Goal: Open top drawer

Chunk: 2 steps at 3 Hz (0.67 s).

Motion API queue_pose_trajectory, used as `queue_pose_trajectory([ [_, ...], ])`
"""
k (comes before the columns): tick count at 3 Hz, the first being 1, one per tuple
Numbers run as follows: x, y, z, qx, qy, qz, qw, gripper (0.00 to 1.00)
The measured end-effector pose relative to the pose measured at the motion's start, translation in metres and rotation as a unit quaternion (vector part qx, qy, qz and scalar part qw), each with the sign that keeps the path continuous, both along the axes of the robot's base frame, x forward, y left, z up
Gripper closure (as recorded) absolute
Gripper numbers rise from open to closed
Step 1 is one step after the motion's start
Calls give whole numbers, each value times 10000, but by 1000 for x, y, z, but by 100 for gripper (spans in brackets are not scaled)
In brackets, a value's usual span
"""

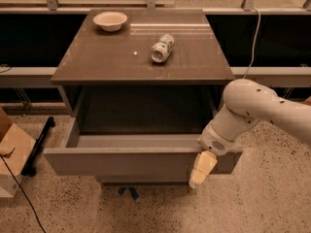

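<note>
Camera view: pincer (201, 170) at top drawer (116, 161) front; bowl (110, 21), can (162, 48) above

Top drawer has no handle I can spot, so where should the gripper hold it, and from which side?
The top drawer has a flat front, so its upper rim is likely the best hold. Come from above, straddling that rim. The gripper hangs over the front's right end in the camera view.

text: none readable | can (162, 48) wrap: illegible, lying just right of centre | gripper (200, 171): at top drawer (121, 161) front, near right
</note>
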<state>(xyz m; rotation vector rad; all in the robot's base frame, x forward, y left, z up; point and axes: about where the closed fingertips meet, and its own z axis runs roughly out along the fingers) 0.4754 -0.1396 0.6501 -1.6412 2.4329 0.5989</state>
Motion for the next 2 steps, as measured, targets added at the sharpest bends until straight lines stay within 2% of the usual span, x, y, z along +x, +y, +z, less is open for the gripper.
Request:
queue_pose_trajectory([
  [1, -26, -3, -1, -60, 293, 164, 9994, 0],
  [2, -26, -3, -1, -60, 293, 164, 9994, 0],
])
